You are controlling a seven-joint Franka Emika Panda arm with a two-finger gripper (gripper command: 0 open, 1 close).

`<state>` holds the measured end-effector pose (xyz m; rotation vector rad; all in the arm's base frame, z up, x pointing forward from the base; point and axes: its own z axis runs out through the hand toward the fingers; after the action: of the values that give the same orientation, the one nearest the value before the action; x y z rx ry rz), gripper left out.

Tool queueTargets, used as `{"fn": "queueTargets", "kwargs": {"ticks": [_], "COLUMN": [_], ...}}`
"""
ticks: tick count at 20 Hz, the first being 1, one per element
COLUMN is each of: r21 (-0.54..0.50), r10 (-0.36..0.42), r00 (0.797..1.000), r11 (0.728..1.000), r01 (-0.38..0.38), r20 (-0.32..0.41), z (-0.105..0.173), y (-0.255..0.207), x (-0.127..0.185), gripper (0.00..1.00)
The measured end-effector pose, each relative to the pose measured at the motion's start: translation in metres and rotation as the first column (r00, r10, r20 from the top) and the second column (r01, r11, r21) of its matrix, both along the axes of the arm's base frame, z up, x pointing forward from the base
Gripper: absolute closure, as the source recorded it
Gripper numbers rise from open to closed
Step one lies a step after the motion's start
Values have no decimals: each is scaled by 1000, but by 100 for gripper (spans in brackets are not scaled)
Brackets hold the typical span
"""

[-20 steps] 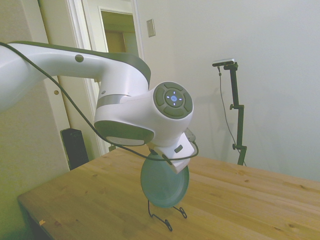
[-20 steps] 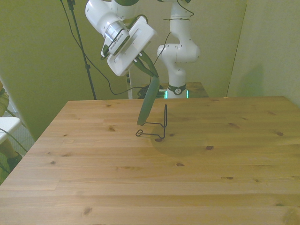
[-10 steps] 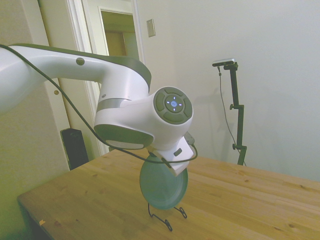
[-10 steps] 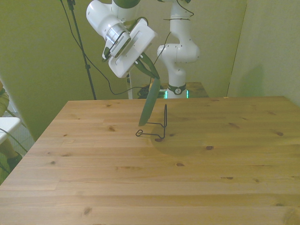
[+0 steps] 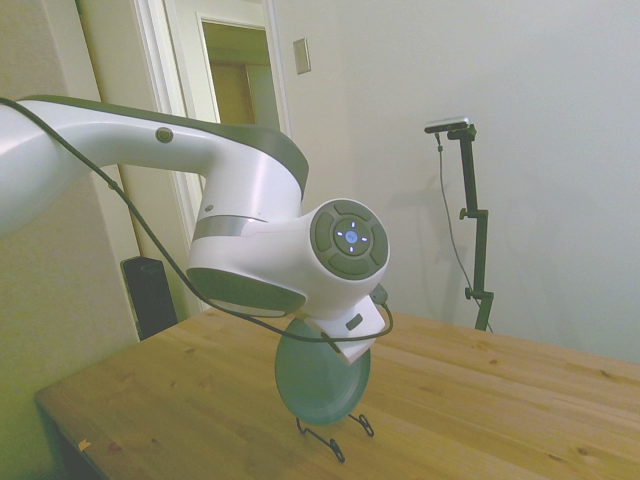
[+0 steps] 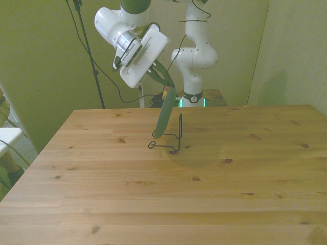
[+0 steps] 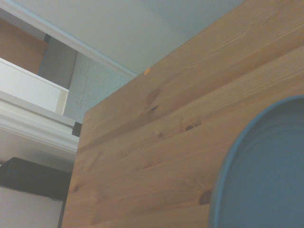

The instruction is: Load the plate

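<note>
Plate has come lower and stands more upright over the rack than a second ago.
Side view: the plate (image 5: 322, 382) hangs on edge under the gripper (image 5: 345, 335), whose jaws I cannot make out. Front view: its lower rim sits just at the wire stand (image 6: 168, 140) on the table (image 6: 163, 194), tilted. Wrist view: plate rim and wood.

white arm (image 5: 130, 135) | grey-green joint caps | black cable (image 5: 150, 235)

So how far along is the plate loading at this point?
Done: the round teal plate is picked up, held on edge in the pincer. In hand: its lower rim hangs over the thin black wire stand, tilted. Left: seating it, letting go. I cannot tell whether it touches yet.
</note>
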<state>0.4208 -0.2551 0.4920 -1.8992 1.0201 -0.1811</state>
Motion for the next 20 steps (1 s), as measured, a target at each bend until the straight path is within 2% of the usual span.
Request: {"fn": "queueTargets", "kwargs": {"ticks": [6, 20], "r21": [18, 25], "r10": [-4, -3], "r00": [1000, 1000], "r11": [1000, 1000], "r01": [4, 3], "r20": [-8, -17], "z": [-14, -25], "y": [-2, -6], "x": [-2, -1], "gripper": [100, 100]}}
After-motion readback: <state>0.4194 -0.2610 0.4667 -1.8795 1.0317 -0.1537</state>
